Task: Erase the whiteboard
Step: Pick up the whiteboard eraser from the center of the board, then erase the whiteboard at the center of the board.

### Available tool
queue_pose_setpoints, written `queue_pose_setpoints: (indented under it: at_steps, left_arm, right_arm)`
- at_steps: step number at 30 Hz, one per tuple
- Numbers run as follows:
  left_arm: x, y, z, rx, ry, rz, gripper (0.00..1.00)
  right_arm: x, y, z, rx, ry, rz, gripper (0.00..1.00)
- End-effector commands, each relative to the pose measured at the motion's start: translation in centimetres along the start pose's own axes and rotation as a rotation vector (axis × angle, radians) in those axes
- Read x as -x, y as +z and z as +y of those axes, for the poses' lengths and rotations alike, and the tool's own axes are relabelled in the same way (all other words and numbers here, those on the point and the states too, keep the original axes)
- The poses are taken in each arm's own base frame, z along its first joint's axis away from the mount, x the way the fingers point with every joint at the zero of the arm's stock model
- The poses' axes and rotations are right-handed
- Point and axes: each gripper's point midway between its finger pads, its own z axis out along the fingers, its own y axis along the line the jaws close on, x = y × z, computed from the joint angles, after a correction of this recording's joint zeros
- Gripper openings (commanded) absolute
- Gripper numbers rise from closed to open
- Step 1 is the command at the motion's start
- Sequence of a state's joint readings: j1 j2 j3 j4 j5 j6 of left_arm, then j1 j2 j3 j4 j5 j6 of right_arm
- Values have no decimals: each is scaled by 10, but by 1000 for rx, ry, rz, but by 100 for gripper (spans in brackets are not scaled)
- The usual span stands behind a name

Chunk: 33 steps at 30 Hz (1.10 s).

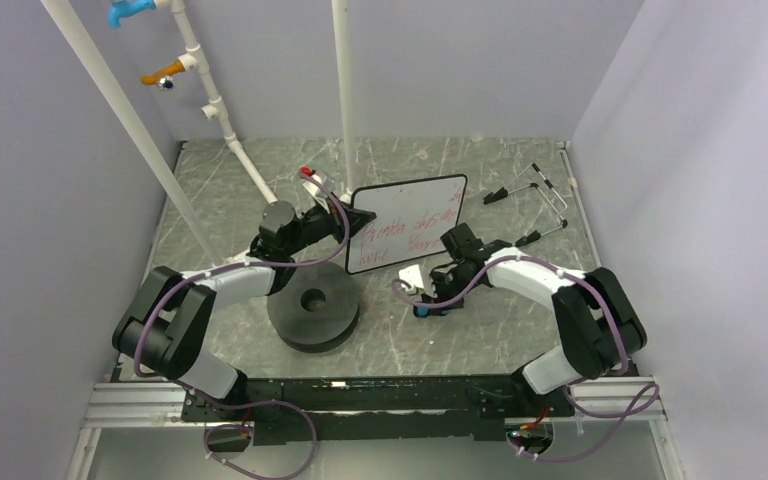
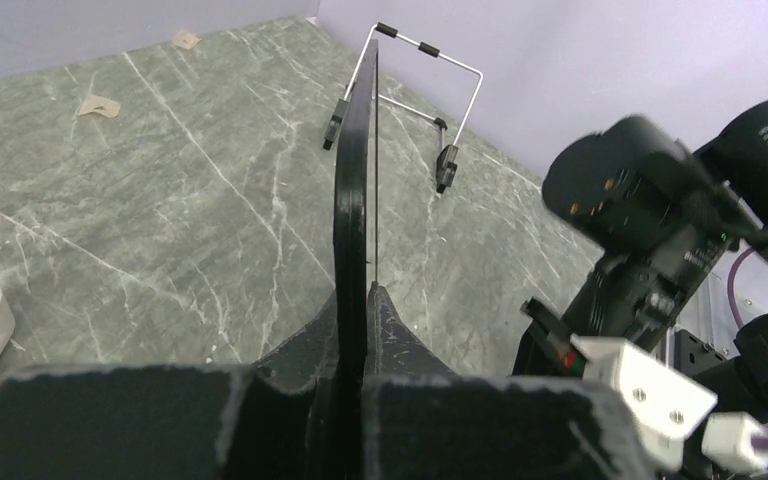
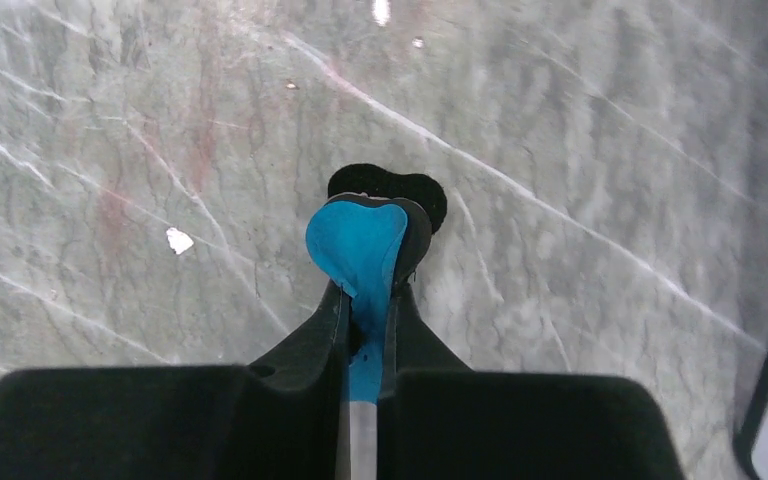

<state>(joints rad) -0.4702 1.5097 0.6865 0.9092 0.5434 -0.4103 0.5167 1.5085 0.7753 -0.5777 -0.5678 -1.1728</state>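
The whiteboard carries red handwriting and is held up on edge above the table. My left gripper is shut on its left edge. The left wrist view shows the whiteboard edge-on as a thin black strip clamped between the fingers of that gripper. In front of the board and low over the table, my right gripper is shut on the small blue eraser. The eraser sticks out past the fingertips of the right gripper, its black felt side just above the marble surface.
A black disc lies on the table near the left arm. A wire stand lies at the back right and also shows as the wire stand beyond the board. White pipes and a pole rise at the back.
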Motion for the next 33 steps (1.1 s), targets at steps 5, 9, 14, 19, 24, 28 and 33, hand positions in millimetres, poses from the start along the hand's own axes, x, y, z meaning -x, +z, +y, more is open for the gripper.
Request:
queue_pose_setpoints:
  at_steps: [5,9,14,19,24,28,33]
  left_arm:
    - [18,-6,-13,1,-28,-47,0]
    - [16,-1,-16,9,-61,-33,0]
    - [11,6,-18,35,-95,-9,0]
    - [7,8,-23,34,-106,-6,0]
    - [2,11,-27,42,-83,18,0]
    - [1,14,-28,45,-55,29,0]
    - [-3,19,-32,48,-16,48,0]
  right_arm:
    - [38,-120,-65,-397,349,-310,0]
    - [13,-181,-105,-733,587,-382,0]
    - [3,-206,-151,-889,766,-445,0]
    - [0,-216,-188,-943,821,-484,0]
    - [2,-217,-207,-981,831,-486,0]
    - [4,-218,-211,-995,836,-487,0]
    - [-6,-209,-212,-987,861,-450,0]
